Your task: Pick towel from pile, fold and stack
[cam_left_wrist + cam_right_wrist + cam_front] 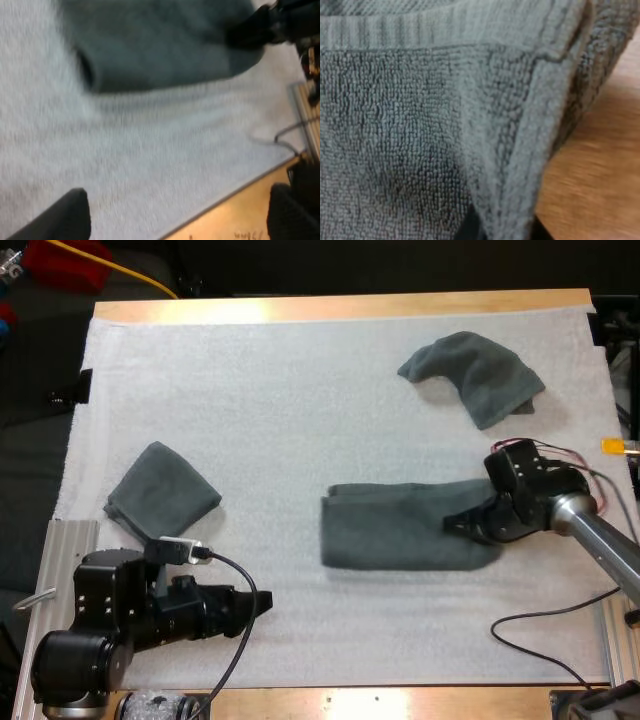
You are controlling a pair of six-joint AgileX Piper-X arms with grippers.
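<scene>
On the white cloth mat (300, 420), the right gripper (458, 524) pinches the right end of the long flat dark grey-green towel (395, 528). In the right wrist view the towel's ribbed hem (530, 150) is clamped between the jaws. The rest of that towel lies flat, stretching left from those jaws. At the mat's near side the left gripper (262, 602) has its jaws spread wide, black fingers (67, 220) clear of everything, with bare mat between them. The long towel's folded left end is ahead of these jaws, well apart. Back and left of them, near the arm, lies a small folded dark grey-green towel (162, 492). Beyond the right jaws, apart from them, sits a crumpled dark grey-green towel (478, 375). The wooden table edge (400, 702) shows just past the mat.
</scene>
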